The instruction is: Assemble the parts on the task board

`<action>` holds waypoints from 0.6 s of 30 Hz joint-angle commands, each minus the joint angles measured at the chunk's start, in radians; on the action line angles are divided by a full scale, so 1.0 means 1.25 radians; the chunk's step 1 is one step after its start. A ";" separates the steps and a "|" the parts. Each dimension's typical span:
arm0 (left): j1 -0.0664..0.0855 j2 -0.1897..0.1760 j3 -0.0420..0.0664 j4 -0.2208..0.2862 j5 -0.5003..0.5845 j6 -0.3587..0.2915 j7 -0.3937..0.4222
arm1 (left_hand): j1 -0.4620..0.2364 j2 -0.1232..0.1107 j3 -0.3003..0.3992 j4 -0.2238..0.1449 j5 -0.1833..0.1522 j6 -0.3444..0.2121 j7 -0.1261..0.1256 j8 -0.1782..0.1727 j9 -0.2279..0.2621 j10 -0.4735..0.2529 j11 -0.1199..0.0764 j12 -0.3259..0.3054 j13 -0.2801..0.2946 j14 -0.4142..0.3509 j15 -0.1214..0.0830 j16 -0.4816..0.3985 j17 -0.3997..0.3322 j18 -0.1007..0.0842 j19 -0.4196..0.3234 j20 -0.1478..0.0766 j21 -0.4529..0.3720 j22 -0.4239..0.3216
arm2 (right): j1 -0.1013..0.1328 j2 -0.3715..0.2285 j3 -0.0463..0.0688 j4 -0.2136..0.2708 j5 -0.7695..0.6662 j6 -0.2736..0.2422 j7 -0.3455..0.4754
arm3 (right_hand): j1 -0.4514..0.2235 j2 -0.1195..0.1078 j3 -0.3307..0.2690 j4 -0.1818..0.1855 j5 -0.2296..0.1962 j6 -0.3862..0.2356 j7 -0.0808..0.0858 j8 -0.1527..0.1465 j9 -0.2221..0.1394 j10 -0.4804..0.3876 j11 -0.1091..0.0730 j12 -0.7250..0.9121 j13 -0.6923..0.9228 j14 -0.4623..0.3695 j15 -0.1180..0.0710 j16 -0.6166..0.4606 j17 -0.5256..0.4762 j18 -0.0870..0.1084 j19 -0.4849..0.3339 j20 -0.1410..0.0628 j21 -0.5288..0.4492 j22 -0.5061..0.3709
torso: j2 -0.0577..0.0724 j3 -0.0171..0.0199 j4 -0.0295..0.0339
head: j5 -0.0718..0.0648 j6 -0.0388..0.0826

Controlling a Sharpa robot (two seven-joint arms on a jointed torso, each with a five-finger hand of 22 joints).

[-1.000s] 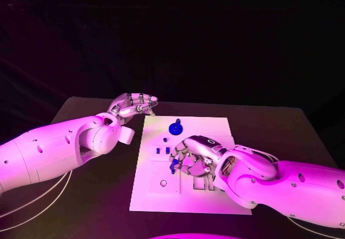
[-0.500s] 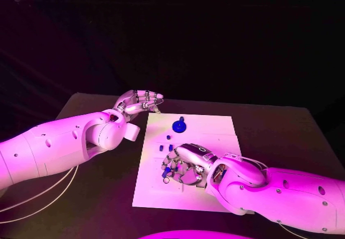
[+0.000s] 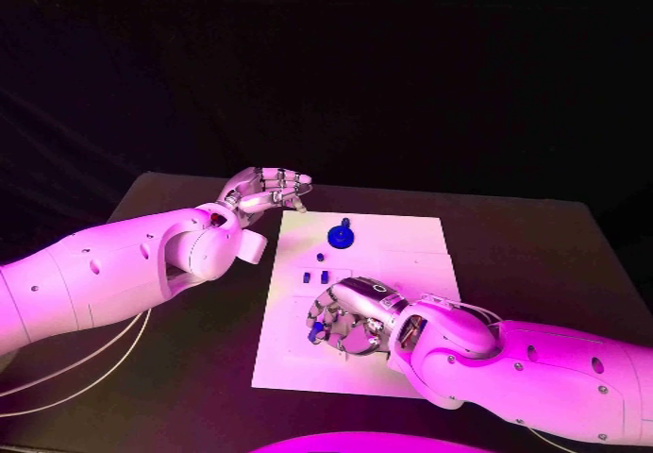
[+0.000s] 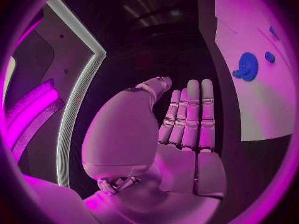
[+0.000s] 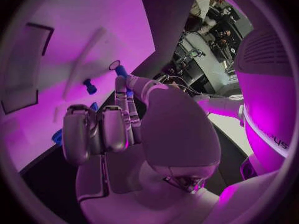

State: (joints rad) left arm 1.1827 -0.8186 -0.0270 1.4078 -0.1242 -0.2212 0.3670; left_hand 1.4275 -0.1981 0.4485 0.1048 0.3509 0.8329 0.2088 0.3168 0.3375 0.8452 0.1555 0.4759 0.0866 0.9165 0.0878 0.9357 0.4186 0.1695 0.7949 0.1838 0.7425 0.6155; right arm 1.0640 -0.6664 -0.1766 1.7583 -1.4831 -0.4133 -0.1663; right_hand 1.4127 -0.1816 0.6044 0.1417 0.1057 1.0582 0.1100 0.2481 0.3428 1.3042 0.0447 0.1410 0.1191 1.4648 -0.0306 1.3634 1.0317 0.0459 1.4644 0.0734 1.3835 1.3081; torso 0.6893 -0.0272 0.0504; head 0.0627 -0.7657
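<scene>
R hand (image 3: pixel 351 316) hung low over the task board (image 3: pixel 394 236), mid-board toward its left edge, fingers curled down round a small blue peg (image 3: pixel 317 330) pinched at the fingertips. Peg end showed just under the fingers, over the white plate.

Risks, as I judge them:
- Pinch looked light and the peg was mostly hidden by the fingers, so tilt couldn't be checked. If it went down off-axis it could jam at the hole rim or pop out of the pinch.
- Hand covered the slots nearest it; a small misaim could put the peg on flat board, not in a hole.
- Curled fingers sat near the two short pegs (image 3: pixel 316 277) just farther up the board; a sweep could knock them.

L hand (image 3: pixel 265 193) was off the board, by its far left corner over the table (image 3: pixel 544 245), fingers mostly straight and tog., nothing in them per L wrist view. No threat there.

Count:
- blue gear (image 3: pixel 338 236): 1, near far edge of board
- small blue stud (image 3: pixel 321 257): 1, just nearer than gear
- short pegs standing mid-board: 2
- peg in R hand: 1
- boards: 1; hands: 2
</scene>
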 commanded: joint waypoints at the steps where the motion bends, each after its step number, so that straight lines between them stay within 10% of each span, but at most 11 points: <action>1: 0.000 0.002 0.000 0.001 -0.002 0.014 0.003 | 0.003 0.001 -0.004 0.000 0.001 -0.005 -0.001 0.005 0.000 -0.003 0.000 0.005 0.000 -0.006 0.002 -0.003 -0.001 0.006 -0.005 0.002 -0.003 0.001 | -0.002 0.002 0.000 -0.002 -0.027 0.031 -0.008 | -0.002 0.005 0.004 -0.002 0.003 0.004 0.002 0.024 0.073 -0.003 -0.001 -0.004 0.000 0.010 -0.003 -0.001 0.000 -0.007 0.045 -0.005 -0.002 0.171 | 0.000 0.0002 -0.0002 | 0.002 -0.001; 18: 0.000 0.000 0.000 0.000 -0.002 0.013 0.004 | 0.003 0.001 -0.004 0.000 0.001 -0.005 -0.001 0.005 0.000 -0.003 0.000 0.005 0.000 -0.006 0.002 -0.003 -0.001 0.006 -0.005 0.002 -0.003 0.001 | -0.004 0.006 -0.001 -0.012 -0.080 0.065 -0.051 | -0.006 0.004 0.005 -0.004 0.003 0.002 0.003 0.025 0.074 -0.003 0.000 -0.005 0.000 0.010 -0.002 -0.001 -0.002 -0.007 0.045 -0.004 -0.003 0.171 | 0.000 -0.0002 -0.0001 | 0.001 0.001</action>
State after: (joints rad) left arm 1.1826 -0.8199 -0.0271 1.4062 -0.1242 -0.2201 0.3660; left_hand 1.4275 -0.1981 0.4485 0.1048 0.3509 0.8330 0.2088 0.3168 0.3375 0.8453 0.1554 0.4758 0.0866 0.9165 0.0878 0.9357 0.4186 0.1695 0.7949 0.1838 0.7425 0.6153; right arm 1.0612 -0.6584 -0.1756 1.7447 -1.5372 -0.3685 -0.2014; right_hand 1.4063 -0.1858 0.6085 0.1375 0.1026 1.0557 0.1139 0.2542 0.3431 1.3051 0.0457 0.1411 0.1196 1.4648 -0.0306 1.3634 1.0298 0.0458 1.4644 0.0734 1.3836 1.3079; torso 0.6895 -0.0269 0.0502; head 0.0644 -0.7650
